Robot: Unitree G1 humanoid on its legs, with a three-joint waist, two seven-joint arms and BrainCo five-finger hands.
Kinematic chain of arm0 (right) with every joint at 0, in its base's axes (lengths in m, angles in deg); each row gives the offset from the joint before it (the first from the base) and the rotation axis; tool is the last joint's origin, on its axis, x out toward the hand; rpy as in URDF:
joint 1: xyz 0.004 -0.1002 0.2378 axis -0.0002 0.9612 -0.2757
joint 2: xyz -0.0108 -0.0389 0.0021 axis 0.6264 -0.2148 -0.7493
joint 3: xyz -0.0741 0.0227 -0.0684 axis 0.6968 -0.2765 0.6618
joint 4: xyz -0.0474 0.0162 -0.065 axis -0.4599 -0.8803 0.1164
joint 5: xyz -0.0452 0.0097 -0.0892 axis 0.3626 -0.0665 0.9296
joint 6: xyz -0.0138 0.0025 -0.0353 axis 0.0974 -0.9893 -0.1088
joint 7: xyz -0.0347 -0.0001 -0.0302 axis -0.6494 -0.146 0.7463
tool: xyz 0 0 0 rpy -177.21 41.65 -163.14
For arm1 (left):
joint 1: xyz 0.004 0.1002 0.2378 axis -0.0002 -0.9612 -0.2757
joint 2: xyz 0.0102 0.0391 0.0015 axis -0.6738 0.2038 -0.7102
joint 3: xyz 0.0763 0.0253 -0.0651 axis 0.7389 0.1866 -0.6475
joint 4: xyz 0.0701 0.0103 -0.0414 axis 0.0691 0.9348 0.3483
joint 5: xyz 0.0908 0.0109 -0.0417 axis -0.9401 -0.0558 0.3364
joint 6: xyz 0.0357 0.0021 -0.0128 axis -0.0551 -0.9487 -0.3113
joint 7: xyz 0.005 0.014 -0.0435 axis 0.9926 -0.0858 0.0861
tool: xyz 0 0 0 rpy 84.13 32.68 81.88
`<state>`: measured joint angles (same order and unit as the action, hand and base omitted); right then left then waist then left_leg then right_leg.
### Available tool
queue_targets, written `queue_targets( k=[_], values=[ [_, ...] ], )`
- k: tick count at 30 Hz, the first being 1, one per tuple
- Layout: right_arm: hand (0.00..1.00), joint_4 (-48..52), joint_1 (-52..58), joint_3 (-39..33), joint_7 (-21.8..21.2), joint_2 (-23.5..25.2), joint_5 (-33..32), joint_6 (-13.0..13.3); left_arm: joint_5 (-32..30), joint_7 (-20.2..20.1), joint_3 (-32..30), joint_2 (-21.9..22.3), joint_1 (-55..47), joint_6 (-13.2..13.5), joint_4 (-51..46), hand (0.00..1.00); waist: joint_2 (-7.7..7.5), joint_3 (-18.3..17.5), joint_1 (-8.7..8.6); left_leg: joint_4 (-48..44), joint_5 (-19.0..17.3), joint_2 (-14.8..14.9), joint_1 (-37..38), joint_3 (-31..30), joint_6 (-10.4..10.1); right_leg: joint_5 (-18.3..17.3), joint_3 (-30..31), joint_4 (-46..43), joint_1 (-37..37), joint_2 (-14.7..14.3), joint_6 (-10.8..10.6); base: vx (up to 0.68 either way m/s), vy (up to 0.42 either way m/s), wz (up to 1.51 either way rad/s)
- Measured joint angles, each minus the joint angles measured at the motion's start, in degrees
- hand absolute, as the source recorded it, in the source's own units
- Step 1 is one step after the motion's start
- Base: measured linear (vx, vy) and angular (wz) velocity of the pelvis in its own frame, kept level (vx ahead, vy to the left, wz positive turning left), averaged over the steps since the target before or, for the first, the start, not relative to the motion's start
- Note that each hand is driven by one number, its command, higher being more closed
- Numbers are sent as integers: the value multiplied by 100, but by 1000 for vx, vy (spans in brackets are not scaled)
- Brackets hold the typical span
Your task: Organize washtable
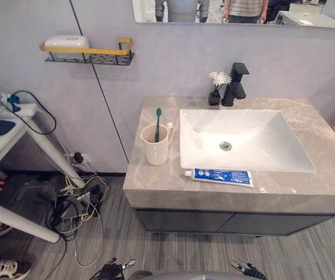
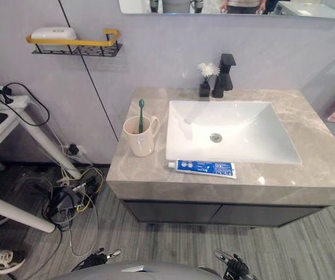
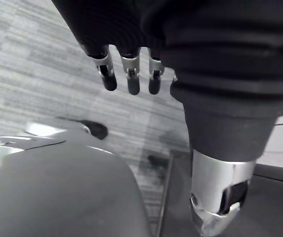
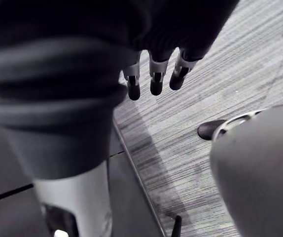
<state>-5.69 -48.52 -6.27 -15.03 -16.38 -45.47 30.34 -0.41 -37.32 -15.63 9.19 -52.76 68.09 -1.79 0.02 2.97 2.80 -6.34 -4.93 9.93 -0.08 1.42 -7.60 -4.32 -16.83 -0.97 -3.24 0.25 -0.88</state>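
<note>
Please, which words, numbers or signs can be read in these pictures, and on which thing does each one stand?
Toothpaste tube: white print on its blue label, too small to read.
Cup: no print shows.
Wall shelf: no print shows.
No text here can be read.

even indoor light, soft glare on white sink (image 1: 255, 131), dim shadow under the countertop (image 1: 150, 178)
</note>
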Motion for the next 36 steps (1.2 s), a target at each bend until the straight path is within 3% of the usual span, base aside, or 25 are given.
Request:
queue_targets(
  k=[4, 9, 11, 16, 21, 24, 28, 31, 36],
  values=[
    [0, 0, -63, 306, 4, -4, -12, 8, 149, 23, 65, 13, 12, 8, 0, 0, 67, 43, 1, -102, 14, 76, -91, -165, -41, 139, -172, 249, -172, -129, 70, -4, -81, 17],
    [0, 13, -98, 328, 7, -56, -13, 22, 150, 21, 126, 63, 37, 12, -6, 0, 189, 162, -6, -482, -16, -6, -243, -2, -13, 125, -185, 153, -146, -11, 61, -13, 40, 0],
    [0, 27, -93, 314, 7, -71, -13, 22, 149, 18, 148, 85, 35, 13, -12, 0, 249, 157, -28, -306, -13, -22, -180, 96, -10, 101, -152, 137, -91, 21, 24, -15, 76, -9],
    [0, 64, 27, -17, 18, -53, -16, 11, 126, -3, 441, 126, 40, 2, -18, 0, 311, 30, -102, 1074, 622, -211, 251, 293, 111, 188, -137, 258, 88, 174, -105, 21, 73, -1],
    [0, 62, 52, -194, 33, -24, -20, -1, 115, 3, 863, 52, 75, 12, -277, 0, 314, 5, -122, 1129, 640, -319, 274, 257, 144, 254, -211, 299, 5, 273, -144, 77, 31, 8],
    [0, 61, 57, -197, 82, -5, -19, -1, 205, 28, 1025, 157, 48, 29, -1229, 0, 282, -1, -107, 1150, 640, -384, 264, 162, 146, 287, -289, 422, -85, 321, -192, 65, 14, 19],
    [0, 64, 72, -177, 154, 19, -34, 21, 733, 245, 835, 477, -334, 125, -3463, 0, 251, -16, -59, 1157, 640, -409, 223, 98, 146, 289, -377, 472, -98, 322, -195, 33, -6, 8],
    [0, 68, 102, -185, 217, 21, -206, 86, 1325, 456, 179, 804, -579, 221, -4996, 0, 270, -28, -45, 1157, 639, -399, 194, 92, 147, 289, -405, 509, -97, 304, -195, 0, 0, 0],
    [0, 64, 268, -332, 245, 33, -252, 125, 590, 1367, -1387, 908, -522, 246, -6988, 0, 279, -140, 76, 1135, 639, -369, 209, 165, 148, 290, -333, 515, -104, 279, -192, 3, -6, -3]
  ],
)
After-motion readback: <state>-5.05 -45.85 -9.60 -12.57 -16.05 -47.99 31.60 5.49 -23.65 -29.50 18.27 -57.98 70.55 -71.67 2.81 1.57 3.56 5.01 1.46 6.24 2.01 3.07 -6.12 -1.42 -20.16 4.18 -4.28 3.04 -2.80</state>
